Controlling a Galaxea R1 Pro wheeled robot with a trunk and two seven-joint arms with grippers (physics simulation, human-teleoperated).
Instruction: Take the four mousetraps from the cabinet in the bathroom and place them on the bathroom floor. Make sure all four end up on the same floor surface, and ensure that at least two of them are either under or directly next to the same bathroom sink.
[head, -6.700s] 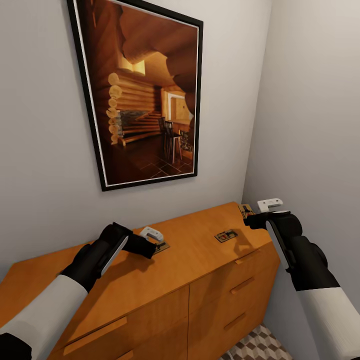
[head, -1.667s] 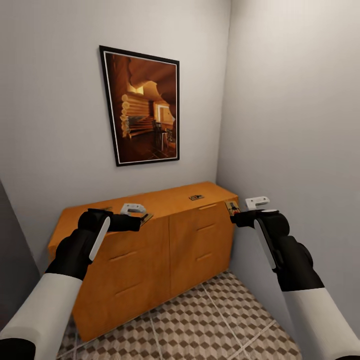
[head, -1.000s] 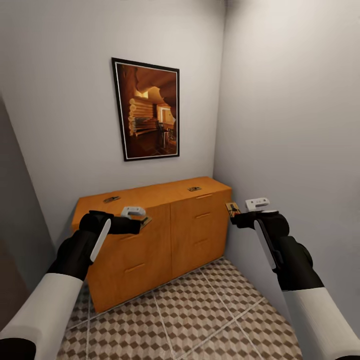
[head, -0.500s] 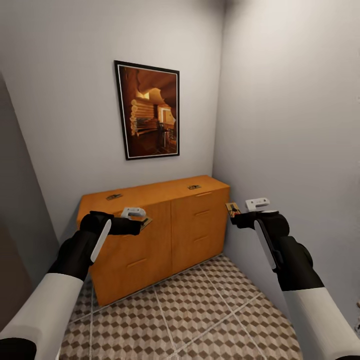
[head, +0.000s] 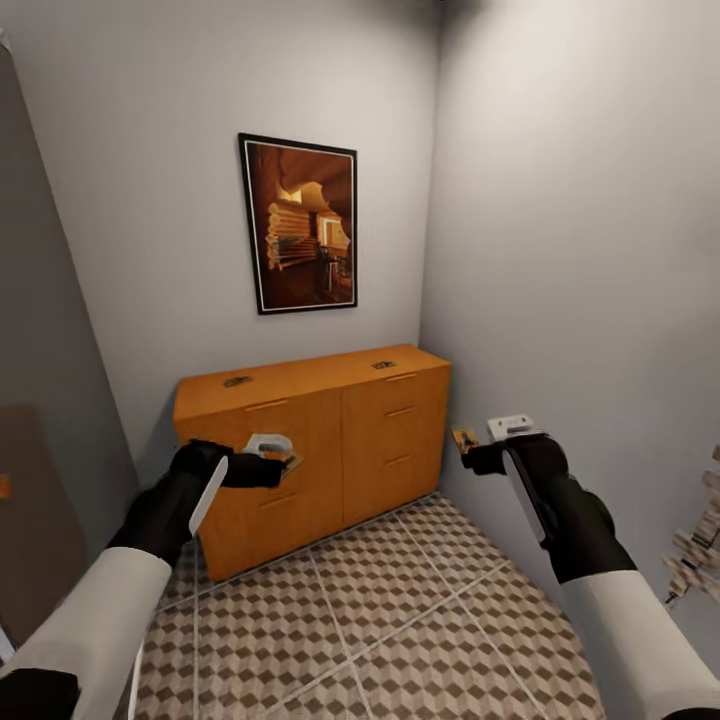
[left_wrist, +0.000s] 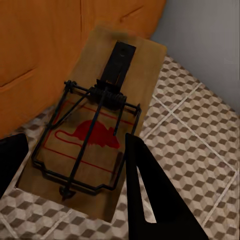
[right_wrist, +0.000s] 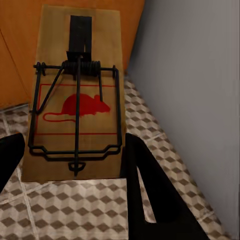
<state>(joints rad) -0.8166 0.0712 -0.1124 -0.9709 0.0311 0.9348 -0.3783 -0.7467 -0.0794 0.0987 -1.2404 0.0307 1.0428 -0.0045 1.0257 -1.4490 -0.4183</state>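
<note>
White upper sleeves, black forearms (white stripe along each), black left claw, black right claw.

Soft, even light; sharp simulator renders with faint shadows and slight wide-angle edge stretch.

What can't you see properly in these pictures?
- Two mousetraps on the orange dresser: tiny dark specks at and in the head view, too small for detail.
- Held mousetrap's near end: head view, hidden behind the black fingers.
- Pale patterned thing: head view, cut off by the right edge.
- Drawer contents: shut fronts hide them.
</note>
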